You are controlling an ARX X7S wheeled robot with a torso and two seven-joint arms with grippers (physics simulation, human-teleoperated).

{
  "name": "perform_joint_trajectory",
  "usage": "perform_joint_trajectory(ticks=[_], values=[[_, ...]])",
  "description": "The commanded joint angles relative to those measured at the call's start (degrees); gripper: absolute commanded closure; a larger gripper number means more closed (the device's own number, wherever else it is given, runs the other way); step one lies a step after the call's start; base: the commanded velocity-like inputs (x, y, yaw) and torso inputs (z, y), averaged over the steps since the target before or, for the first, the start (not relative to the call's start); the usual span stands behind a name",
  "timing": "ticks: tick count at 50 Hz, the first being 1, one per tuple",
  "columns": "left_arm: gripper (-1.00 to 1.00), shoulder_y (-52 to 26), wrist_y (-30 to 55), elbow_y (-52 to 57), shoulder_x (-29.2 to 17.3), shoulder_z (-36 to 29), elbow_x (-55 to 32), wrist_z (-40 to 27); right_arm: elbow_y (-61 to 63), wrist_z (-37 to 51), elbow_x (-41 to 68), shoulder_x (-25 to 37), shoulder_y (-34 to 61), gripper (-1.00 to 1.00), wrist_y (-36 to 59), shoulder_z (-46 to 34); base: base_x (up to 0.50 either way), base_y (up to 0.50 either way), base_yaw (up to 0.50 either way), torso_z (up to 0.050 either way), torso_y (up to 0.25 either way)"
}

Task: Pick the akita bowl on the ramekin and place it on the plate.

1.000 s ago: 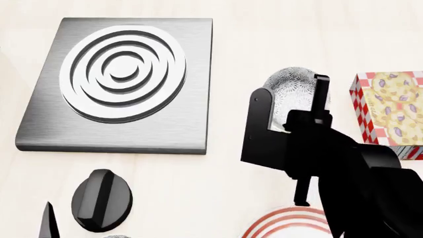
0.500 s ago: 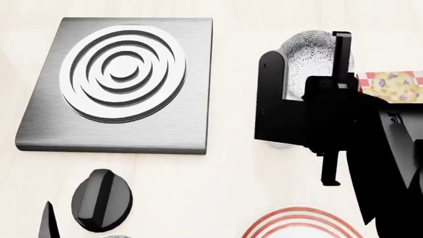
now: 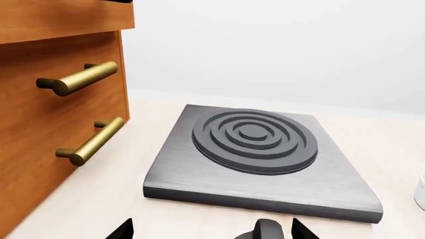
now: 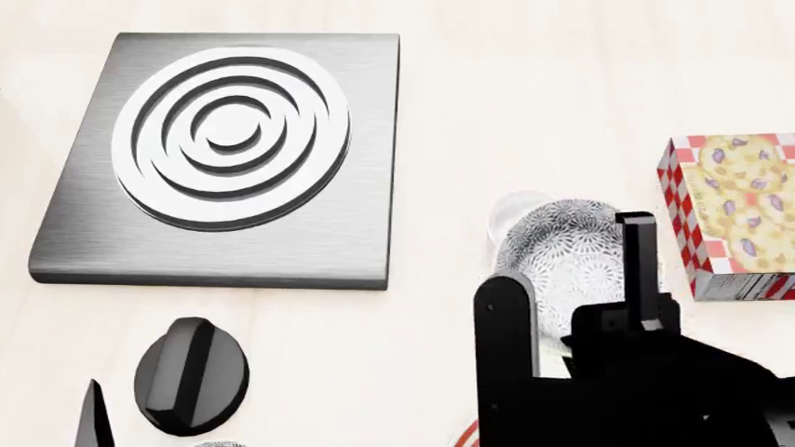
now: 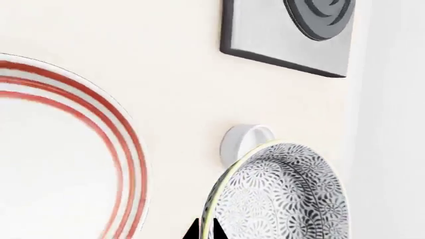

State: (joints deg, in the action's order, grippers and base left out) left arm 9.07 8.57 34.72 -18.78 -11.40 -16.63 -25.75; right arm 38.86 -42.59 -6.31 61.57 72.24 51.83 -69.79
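Kitchen: hob (image 4: 230,140), wooden drawers (image 3: 59,114)

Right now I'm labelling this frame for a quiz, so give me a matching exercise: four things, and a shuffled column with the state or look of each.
Things:
1. akita bowl
2. ramekin
3. plate
4. drawer handles

States:
A. brass bars on a wooden front
B. bare white cup on the counter, nothing on it
C. red-ringed, with nothing on the part that shows
D. speckled, held between the right gripper's fingers

Pairs: 1-D, 2-B, 3-C, 4-A
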Motion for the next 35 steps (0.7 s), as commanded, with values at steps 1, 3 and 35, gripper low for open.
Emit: perform_joint_trajectory(ticks=[1, 3, 35], values=[[-1.0, -0.07, -0.11, -0.25, -0.11, -0.32, 0.07, -0.2, 9.62, 4.0, -1.06, 5.25, -6.64, 1.0, 1.13, -2.22, 0.0, 0.0, 0.0, 0.0, 0.0], [-1.0, -0.08, -0.02, -0.16, -0.17, -0.32, 0.03, -0.29, 10.37, 4.22, -1.93, 5.72, -7.41, 1.0, 1.32, -3.27, 0.0, 0.0, 0.0, 0.0, 0.0], [-1.0, -0.35, 0.01, -0.53, -0.62, -0.7, -0.16, -0.96, 15.06, 11.65, 0.14, 9.19, -18.32, 1.0, 2.54, -7.42, 0.0, 0.0, 0.0, 0.0, 0.0]])
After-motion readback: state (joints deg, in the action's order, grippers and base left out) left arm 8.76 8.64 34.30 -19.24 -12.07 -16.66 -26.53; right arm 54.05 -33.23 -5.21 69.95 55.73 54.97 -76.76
